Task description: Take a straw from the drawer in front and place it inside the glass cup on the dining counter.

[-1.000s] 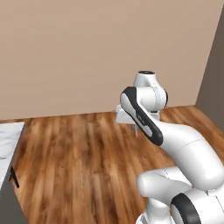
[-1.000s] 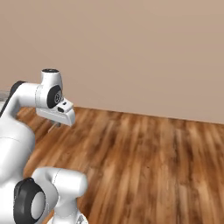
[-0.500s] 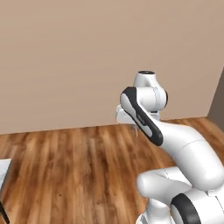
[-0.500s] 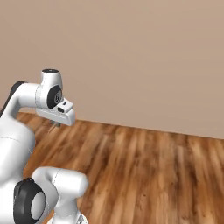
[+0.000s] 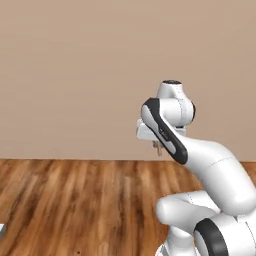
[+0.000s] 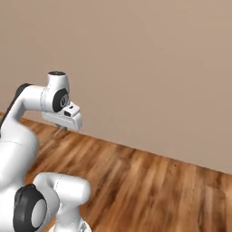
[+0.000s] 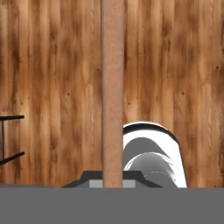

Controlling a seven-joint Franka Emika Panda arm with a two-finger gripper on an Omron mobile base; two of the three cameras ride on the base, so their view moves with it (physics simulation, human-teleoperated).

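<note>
My gripper (image 7: 113,178) is shut on the straw (image 7: 113,83), a brownish-orange stick that runs straight up the middle of the hand view over the wood floor. In the left base view the gripper (image 5: 156,145) hangs from the raised hand, with a short brown stub of the straw (image 5: 158,149) below it. In the right base view the gripper (image 6: 59,128) points down at the floor. A pale sliver of the dining counter (image 5: 1,229) touches the left edge. The drawer and the glass cup are out of view.
A plain beige wall (image 5: 75,75) stands ahead, with brown wood floor (image 6: 149,181) in front of it. Two thin black bars (image 7: 9,139) cross the left edge of the hand view.
The whole picture has shifted in both base views as the base turns: the counter has slid out at the left. The arm's pose and its hold on the straw are unchanged.
</note>
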